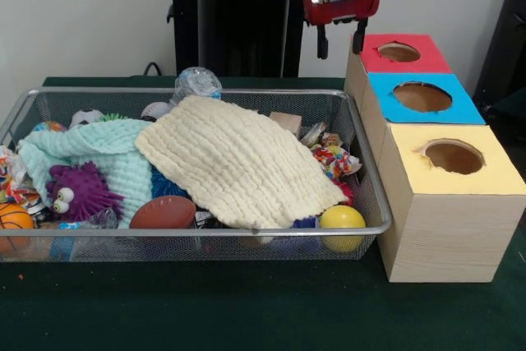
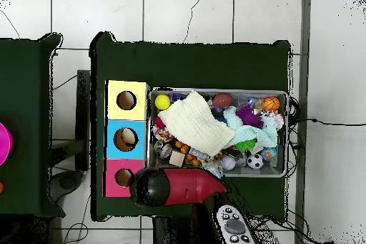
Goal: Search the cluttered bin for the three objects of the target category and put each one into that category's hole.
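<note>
Above the table's far edge, beside the red-topped box [image 1: 400, 52], the gripper [image 1: 339, 41] hangs with its two short black fingers apart and nothing between them. In the overhead view the arm's dark head [image 2: 149, 187] sits just off the bin's corner, next to that same box.

Down and away from the gripper lies the wire-mesh bin [image 1: 197, 231], crowded with toys. One crinkly see-through plastic lump [image 1: 196, 84] rises at the bin's far wall, the side nearest the gripper, touching the edge of a cream knitted cloth [image 1: 238, 162] spread over the middle. Beyond the cloth, farther from the gripper, lie a mint cloth [image 1: 103, 150], a purple spiky toy with eyes [image 1: 78, 191], a brown football [image 1: 163, 212] and a yellow ball [image 1: 342, 221]. The blue-topped box [image 1: 421, 98] and yellow-topped box [image 1: 454, 158] continue the row from the red one.
</note>
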Tool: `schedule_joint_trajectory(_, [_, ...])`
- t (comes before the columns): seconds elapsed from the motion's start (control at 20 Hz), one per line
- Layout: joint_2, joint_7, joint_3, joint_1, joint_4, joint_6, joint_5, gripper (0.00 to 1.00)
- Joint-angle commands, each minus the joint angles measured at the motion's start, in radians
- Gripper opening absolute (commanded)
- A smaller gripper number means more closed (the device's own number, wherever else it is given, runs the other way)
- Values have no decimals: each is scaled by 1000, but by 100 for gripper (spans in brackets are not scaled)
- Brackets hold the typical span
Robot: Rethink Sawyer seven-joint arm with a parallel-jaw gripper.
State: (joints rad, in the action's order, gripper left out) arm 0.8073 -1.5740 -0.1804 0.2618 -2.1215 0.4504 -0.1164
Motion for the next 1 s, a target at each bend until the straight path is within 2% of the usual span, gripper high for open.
schedule_joint_trajectory(0.05, [30, -319, 96, -223, 55, -108, 16, 100])
schedule_joint_trajectory(0.15, [29, -331, 109, -273, 78, -87, 45, 100])
schedule_joint_trajectory(0.2, [65, -263, 96, -184, 29, -96, 35, 100])
schedule_joint_trajectory(0.4, [82, -254, 114, -214, 29, -71, 62, 100])
schedule_joint_trajectory(0.55, [139, -233, 110, -211, 25, 7, 91, 100])
schedule_joint_trajectory(0.7, [187, -185, 97, -173, 21, 78, 112, 100])
schedule_joint_trajectory(1.0, [212, -69, 45, -59, 16, 137, 126, 100])
